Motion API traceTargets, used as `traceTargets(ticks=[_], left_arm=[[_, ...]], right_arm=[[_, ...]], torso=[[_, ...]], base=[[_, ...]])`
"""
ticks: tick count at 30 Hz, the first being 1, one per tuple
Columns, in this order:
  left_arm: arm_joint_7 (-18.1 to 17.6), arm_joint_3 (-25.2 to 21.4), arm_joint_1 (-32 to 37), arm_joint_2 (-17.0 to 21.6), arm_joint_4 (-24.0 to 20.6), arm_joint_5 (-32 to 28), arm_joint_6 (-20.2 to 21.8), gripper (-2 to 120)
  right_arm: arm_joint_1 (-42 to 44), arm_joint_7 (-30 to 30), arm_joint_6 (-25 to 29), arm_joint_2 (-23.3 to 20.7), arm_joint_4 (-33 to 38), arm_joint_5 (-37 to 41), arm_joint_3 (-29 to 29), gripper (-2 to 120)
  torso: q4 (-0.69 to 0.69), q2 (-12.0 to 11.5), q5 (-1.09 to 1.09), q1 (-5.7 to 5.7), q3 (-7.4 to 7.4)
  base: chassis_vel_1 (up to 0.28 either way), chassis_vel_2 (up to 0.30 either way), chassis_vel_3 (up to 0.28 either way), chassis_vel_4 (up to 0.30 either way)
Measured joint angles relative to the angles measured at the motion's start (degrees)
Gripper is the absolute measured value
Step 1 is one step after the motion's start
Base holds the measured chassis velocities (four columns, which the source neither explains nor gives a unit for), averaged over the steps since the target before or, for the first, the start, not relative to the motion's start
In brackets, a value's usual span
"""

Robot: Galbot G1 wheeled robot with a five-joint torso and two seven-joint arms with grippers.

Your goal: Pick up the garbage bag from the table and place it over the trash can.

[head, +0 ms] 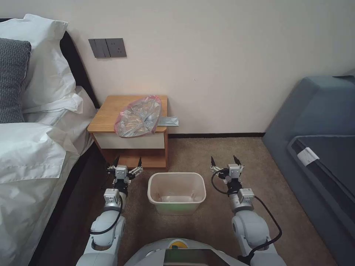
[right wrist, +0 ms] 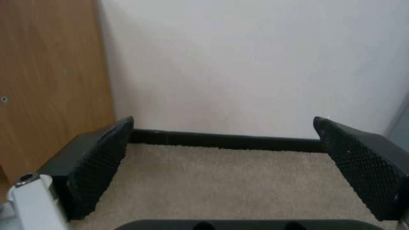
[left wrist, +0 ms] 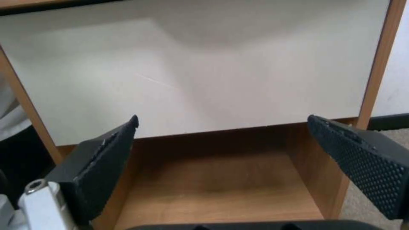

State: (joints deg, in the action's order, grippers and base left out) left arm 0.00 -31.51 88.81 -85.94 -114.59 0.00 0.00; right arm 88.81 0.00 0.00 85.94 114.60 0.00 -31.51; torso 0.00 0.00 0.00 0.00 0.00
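The garbage bag (head: 138,116) lies crumpled on the right half of the table (head: 111,111), greyish-clear with a pink rim, one flap hanging over the table's right edge. The cream trash can (head: 176,192) stands empty on the carpet in front of the table. My left gripper (head: 127,160) is open, low beside the can's left, facing the table's white drawer front (left wrist: 191,73) and open shelf (left wrist: 221,188). My right gripper (head: 225,160) is open to the can's right, over the carpet, with the table's side panel (right wrist: 47,80) beside it. Both hold nothing.
A bed (head: 33,155) with white pillows runs along the left, close to my left arm. A grey sofa (head: 318,147) stands on the right. The wall (head: 222,66) with a dark baseboard is behind the table. Open carpet (head: 199,155) lies between the can and the wall.
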Motion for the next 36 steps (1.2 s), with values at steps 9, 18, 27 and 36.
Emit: traceTargets(ticks=[9, 18, 27, 36], left_arm=[[0.00, 0.00, 0.00, 0.00, 0.00, 0.00, 0.00, 99], [-0.69, -1.24, -0.98, 1.43, -0.16, -2.48, 0.06, 97], [-5.51, -8.75, -7.18, 9.86, -2.40, -18.11, 1.09, 93], [-7.42, -11.69, -9.66, 13.25, -3.35, -24.42, 1.55, 97]], right_arm=[[0.00, 0.00, 0.00, 0.00, 0.00, 0.00, 0.00, 100], [-1.47, -0.94, -0.56, -1.78, 1.86, 0.42, -0.10, 100], [-3.99, 1.68, -4.26, -7.06, 5.24, 4.94, 0.19, 100], [-3.50, 2.45, -4.02, -8.75, 6.73, 5.30, 0.60, 100]], torso=[[0.00, 0.00, 0.00, 0.00, 0.00], [-0.05, 0.00, 0.03, 0.00, 0.01], [-0.01, 0.00, 0.00, 0.00, 0.00], [-0.01, 0.00, -0.01, 0.00, 0.00]], base=[[0.000, 0.000, 0.000, 0.000], [0.000, 0.000, 0.000, 0.000], [0.000, 0.000, 0.000, 0.000], [0.000, 0.000, 0.000, 0.000]])
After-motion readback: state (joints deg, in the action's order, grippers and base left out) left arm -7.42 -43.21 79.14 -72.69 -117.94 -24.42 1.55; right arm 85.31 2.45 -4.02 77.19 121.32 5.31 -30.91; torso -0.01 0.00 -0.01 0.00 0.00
